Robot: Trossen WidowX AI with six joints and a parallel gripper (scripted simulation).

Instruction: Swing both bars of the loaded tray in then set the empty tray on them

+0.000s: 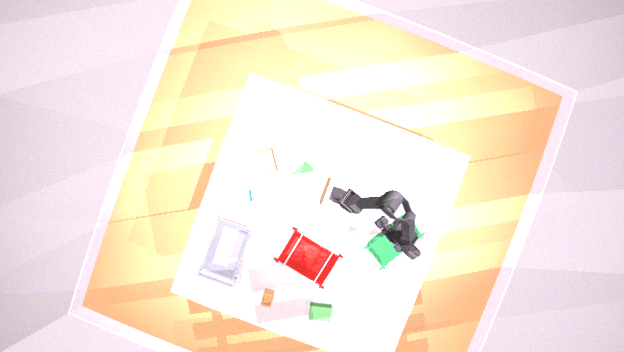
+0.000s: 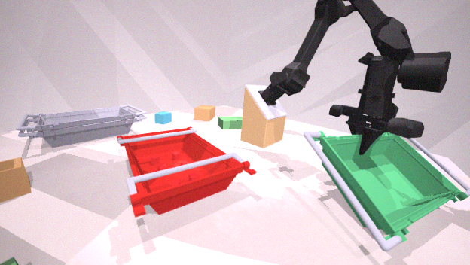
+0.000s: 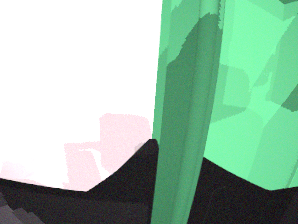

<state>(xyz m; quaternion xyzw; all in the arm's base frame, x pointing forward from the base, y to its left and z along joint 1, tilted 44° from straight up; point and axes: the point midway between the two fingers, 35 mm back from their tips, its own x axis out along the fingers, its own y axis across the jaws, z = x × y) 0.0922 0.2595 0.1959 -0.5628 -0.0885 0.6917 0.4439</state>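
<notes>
The red tray (image 1: 319, 243) (image 2: 196, 188) stands level, with small red blocks (image 2: 177, 156) low inside. Its two wire bars (image 1: 294, 246) (image 1: 325, 268) lie across its top. The empty green tray (image 1: 382, 250) (image 2: 392, 188) (image 3: 190, 100) is to the right in the exterior view, tilted, with the held end raised. Its bars are swung outward. My gripper (image 1: 397, 236) (image 2: 362, 144) (image 3: 161, 147) points down, shut on that end wall, one finger inside the tray and one outside. The outer fingertip is hidden in the exterior view. Whether the low end touches the table is unclear.
A grey tray (image 1: 210, 250) (image 2: 90, 132) stands left of the red tray. An orange wedge-topped pedestal (image 2: 256, 128) carries the arm. Blue (image 2: 163, 117), orange (image 2: 204, 113) and green (image 2: 230, 123) blocks are behind. An orange block (image 1: 268, 298) and a green block (image 1: 320, 311) lie beyond the red tray's other side.
</notes>
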